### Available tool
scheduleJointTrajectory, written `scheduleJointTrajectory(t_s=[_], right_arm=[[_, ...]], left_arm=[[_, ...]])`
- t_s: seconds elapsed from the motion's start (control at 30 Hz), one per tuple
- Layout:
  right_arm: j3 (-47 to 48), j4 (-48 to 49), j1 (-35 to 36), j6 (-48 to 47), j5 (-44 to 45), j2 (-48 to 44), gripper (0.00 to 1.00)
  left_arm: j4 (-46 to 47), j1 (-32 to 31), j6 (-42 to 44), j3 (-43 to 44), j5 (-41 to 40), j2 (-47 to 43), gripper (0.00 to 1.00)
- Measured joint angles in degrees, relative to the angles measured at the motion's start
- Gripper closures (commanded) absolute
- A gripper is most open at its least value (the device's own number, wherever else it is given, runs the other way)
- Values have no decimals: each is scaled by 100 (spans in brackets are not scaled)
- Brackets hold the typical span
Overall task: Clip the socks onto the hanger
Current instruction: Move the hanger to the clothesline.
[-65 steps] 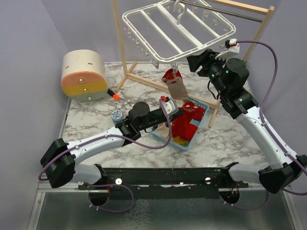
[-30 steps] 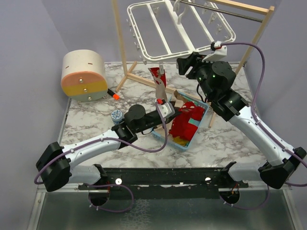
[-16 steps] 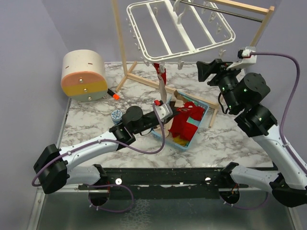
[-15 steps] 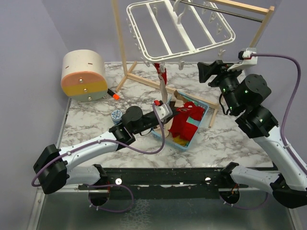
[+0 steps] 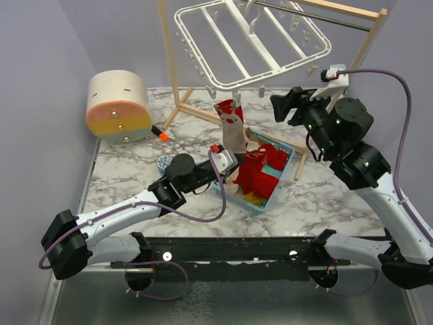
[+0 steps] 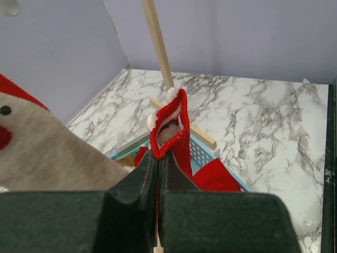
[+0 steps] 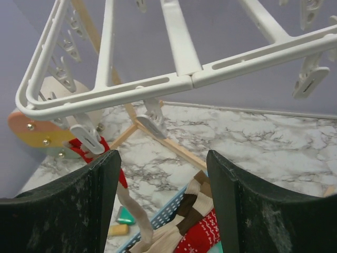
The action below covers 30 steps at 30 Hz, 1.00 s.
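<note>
The left wrist and top external views show the left gripper (image 6: 157, 161) pinching the red, white-bobbled sock (image 6: 169, 124) over the basket (image 6: 201, 149), at 6 o'clock of the white hanger (image 5: 252, 42); the right gripper (image 7: 163, 179), jaws spread, sits at 5 o'clock.

The white plastic hanger (image 5: 260, 46) is up on its hook, tilted, with crossbars and little clips dangling round the edge. A beige sock (image 5: 232, 127) with a red cuff and a little face hangs off a near-edge clip. A red pompom sock (image 6: 169, 126) sits pinched upright in the left end effector (image 6: 158, 158). The other socks (image 5: 262, 177), mostly red, are piled up below.
</note>
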Motion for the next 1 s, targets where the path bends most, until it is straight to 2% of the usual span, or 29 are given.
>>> scheduleJointTrajectory(t_s=[0.1, 0.4, 0.83, 1.0], right_arm=[[275, -131, 0, 153, -74, 254, 29], [144, -302, 122, 463, 59, 525, 29], [-389, 592, 188, 498, 588, 551, 51], [-387, 745, 188, 586, 444, 647, 53]], left_arm=[[0, 0, 26, -48, -81, -79, 100], [0, 0, 94, -96, -216, -138, 100], [44, 0, 114, 107, -251, 205, 100], [74, 0, 114, 184, -271, 225, 100]])
